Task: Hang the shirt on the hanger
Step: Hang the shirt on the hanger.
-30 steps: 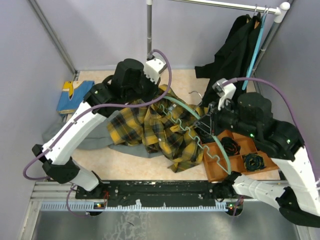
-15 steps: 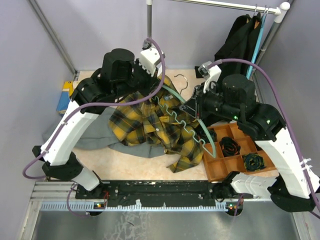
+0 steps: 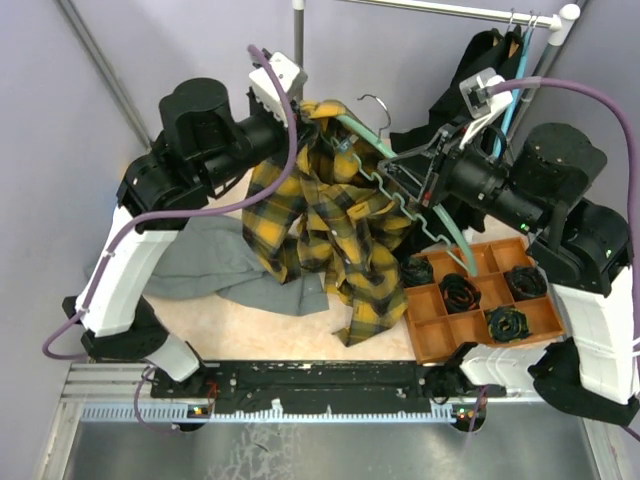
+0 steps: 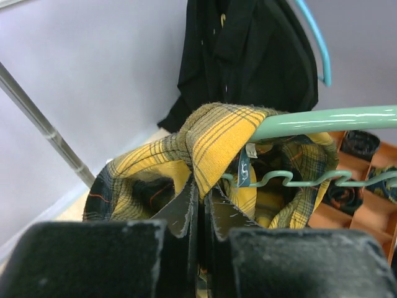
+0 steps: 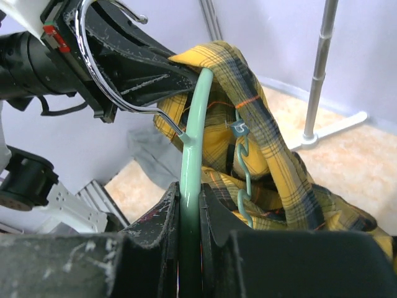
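The yellow and dark plaid shirt (image 3: 330, 230) is held up over the table with its lower end still lying on it, its collar draped over one end of the pale teal-green hanger (image 3: 447, 228). My left gripper (image 3: 305, 120) is shut on the collar fabric, beside that end of the hanger. In the left wrist view the left gripper (image 4: 201, 189) pinches the shirt (image 4: 217, 133) just below the hanger arm (image 4: 329, 119). My right gripper (image 3: 425, 170) is shut on the hanger's other arm. The right wrist view shows the right gripper (image 5: 189, 192) clamped on the green bar (image 5: 195, 124), with the metal hook (image 5: 105, 81) and wavy bar ahead.
An orange compartment tray (image 3: 418, 340) with black coiled items sits at the right front. A grey garment (image 3: 205, 265) lies on the table at the left. A black garment (image 3: 480, 90) and a blue hanger (image 3: 515, 80) hang on the rail (image 3: 450, 10) at the back right.
Both arms have risen and moved toward the back, lifting the hanger and the shirt's upper part higher. The shirt's upper part now hangs from the hanger. Both grips are unchanged.
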Motion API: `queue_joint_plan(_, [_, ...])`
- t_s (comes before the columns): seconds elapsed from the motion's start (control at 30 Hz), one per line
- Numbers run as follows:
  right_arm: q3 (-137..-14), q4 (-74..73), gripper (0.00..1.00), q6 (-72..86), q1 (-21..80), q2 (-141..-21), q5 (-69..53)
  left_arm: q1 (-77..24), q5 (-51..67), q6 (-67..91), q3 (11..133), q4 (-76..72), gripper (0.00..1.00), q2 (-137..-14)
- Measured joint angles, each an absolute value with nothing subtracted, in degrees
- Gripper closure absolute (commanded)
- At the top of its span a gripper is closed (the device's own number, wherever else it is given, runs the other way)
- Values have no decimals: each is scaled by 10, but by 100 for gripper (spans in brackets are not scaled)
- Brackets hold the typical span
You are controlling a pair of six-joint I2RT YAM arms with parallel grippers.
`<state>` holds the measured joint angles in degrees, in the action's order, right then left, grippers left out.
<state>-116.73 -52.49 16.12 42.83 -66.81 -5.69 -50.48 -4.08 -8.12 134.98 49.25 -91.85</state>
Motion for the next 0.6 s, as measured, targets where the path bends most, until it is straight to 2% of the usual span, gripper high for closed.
queue_joint_plan(0.13, [-1148,-487,100,163,428,-659,-57,-505,-41,-79,1309,437,96,-891])
queue_joint_plan(0.37, [-866,-358,100,213,428,-562,-57,-505,-44,-58,1099,392,96,-817])
queue_joint_plan(0.6, [-691,-248,100,293,428,-536,-61,-505,-38,-23,1007,382,97,-811])
